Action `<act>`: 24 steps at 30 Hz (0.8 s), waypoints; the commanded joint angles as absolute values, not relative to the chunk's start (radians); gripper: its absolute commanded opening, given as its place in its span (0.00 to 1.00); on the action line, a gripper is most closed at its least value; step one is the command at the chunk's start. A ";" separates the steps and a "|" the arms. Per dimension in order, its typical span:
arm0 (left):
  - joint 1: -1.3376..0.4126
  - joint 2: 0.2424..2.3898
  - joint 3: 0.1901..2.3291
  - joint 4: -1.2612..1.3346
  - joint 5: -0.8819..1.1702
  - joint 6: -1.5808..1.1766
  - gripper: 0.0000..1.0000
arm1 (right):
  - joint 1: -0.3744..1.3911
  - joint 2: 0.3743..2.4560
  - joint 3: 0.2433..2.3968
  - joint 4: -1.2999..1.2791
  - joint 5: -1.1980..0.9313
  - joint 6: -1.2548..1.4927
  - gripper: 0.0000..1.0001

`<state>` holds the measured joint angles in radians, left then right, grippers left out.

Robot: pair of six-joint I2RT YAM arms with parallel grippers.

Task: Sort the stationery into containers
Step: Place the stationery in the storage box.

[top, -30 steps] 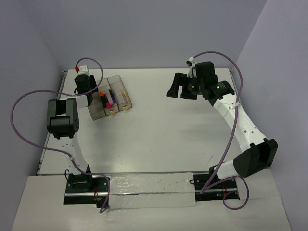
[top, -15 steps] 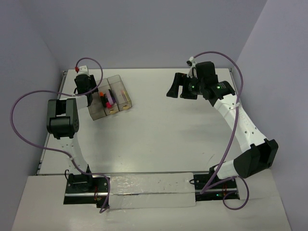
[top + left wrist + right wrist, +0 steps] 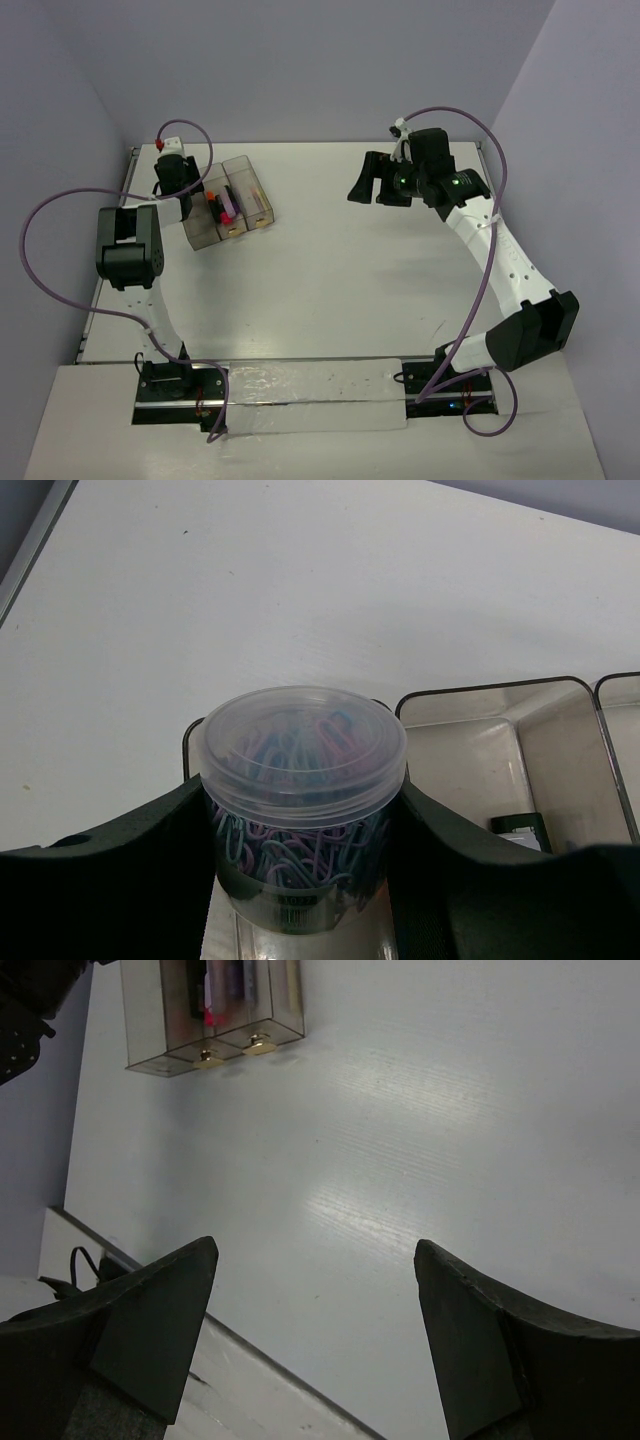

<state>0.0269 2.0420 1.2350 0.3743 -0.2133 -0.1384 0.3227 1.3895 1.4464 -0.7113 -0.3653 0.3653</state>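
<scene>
No movement noted over the last second: the left pincer (image 3: 300, 852) stays clamped on the paper-clip tub (image 3: 300, 780), poised over the containers' (image 3: 243, 228) end bin (image 3: 188, 742). Right pincer (image 3: 315, 1332) gapes wide above the bench (image 3: 350, 280); the tub's release judged outstanding.

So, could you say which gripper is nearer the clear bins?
Left. The left gripper holds a paper-clip tub over the bins; the right gripper hovers open far across the table.

White-and-black arms (image 3: 500, 250), purple cables (image 3: 27, 240).
</scene>
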 commanded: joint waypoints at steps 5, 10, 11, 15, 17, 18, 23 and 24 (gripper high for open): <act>0.023 1.973 1.243 0.388 -0.250 -0.156 0.30 | 0.313 1.306 1.397 -0.684 -0.377 0.362 0.87; 0.020 1.964 1.199 0.420 -0.252 -0.129 0.49 | 0.312 1.292 1.417 -0.702 -0.365 0.349 0.87; 0.020 1.967 1.198 0.422 -0.251 -0.124 0.52 | 0.313 1.293 1.425 -0.711 -0.365 0.346 0.87; 0.020 1.967 1.182 0.434 -0.252 -0.130 0.63 | 0.313 1.289 1.447 -0.733 -0.359 0.340 0.87; 0.020 1.963 1.178 0.440 -0.252 -0.135 0.64 | 0.312 1.275 1.434 -0.721 -0.359 0.347 0.87; 0.019 1.961 1.177 0.440 -0.251 -0.137 0.64 | 0.312 1.270 1.430 -0.716 -0.358 0.348 0.87; 0.017 1.941 1.164 0.448 -0.246 -0.130 0.71 | 0.311 1.264 1.439 -0.726 -0.360 0.345 0.87; 0.015 1.938 1.163 0.450 -0.243 -0.127 0.71 | 0.311 1.264 1.441 -0.728 -0.359 0.345 0.87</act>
